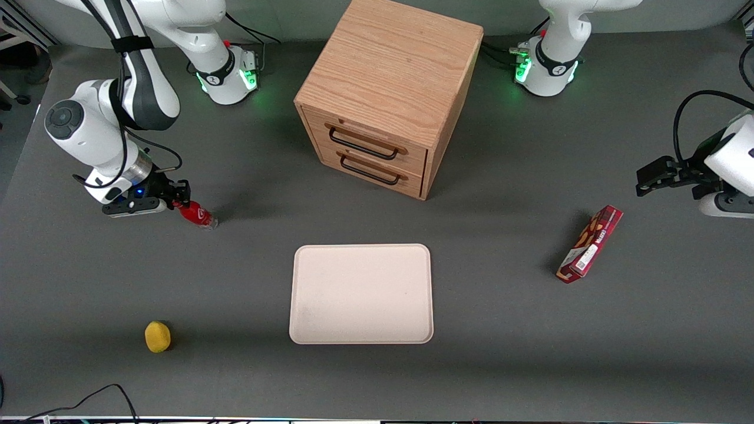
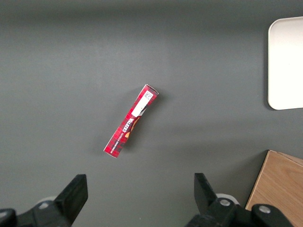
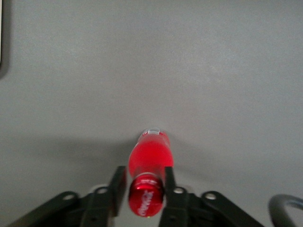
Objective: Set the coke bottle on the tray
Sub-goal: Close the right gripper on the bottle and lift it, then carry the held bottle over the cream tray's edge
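Note:
The coke bottle (image 1: 198, 215), small and red with a clear base, is upright at the working arm's end of the table, its base at or just above the tabletop. My right gripper (image 1: 180, 204) is low over the table and shut on the bottle's capped end. In the right wrist view the red cap and body (image 3: 150, 161) sit between the two black fingers of the gripper (image 3: 144, 176). The cream-beige tray (image 1: 361, 293) lies flat and bare at mid-table, nearer the front camera than the bottle; its corner also shows in the left wrist view (image 2: 286, 61).
A wooden drawer cabinet (image 1: 383, 94) stands farther from the front camera than the tray. A yellow lemon (image 1: 158, 336) lies nearer the front camera than the bottle. A long red snack box (image 1: 590, 244) lies toward the parked arm's end and shows in the left wrist view (image 2: 131, 121).

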Tool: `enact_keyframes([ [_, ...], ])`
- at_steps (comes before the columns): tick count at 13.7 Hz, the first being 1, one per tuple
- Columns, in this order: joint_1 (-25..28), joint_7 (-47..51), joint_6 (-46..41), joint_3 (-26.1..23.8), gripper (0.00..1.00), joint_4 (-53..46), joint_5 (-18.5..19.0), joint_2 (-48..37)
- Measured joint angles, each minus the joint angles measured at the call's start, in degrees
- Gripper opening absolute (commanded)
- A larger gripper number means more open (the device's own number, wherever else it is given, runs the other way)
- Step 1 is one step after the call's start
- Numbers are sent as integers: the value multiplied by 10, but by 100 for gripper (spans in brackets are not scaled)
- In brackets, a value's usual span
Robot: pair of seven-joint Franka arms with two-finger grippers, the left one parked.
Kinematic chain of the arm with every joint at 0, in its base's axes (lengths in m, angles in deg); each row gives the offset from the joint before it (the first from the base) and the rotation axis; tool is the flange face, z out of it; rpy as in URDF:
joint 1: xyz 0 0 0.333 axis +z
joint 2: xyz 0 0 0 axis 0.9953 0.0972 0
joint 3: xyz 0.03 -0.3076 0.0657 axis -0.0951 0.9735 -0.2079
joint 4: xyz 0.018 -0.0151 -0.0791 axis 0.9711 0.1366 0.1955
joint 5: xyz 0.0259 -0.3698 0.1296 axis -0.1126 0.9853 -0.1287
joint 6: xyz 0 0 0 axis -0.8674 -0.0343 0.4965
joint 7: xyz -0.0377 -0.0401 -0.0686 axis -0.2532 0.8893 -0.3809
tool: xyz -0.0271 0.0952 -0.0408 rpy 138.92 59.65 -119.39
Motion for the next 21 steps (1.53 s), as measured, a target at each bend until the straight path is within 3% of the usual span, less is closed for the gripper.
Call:
enact_keyframes([
  [5,3,0,-1,-6,0,-11,0,0],
  [7,4,6,-43,-26,0,-59,0,7],
  [10,6,62,-168,-75,0,-229,-1,69],
  [13,38,133,-216,-103,0,-406,-1,183],
  [18,147,243,-219,-96,0,-634,3,381],
  [21,195,250,-219,-40,0,-734,6,464],
])
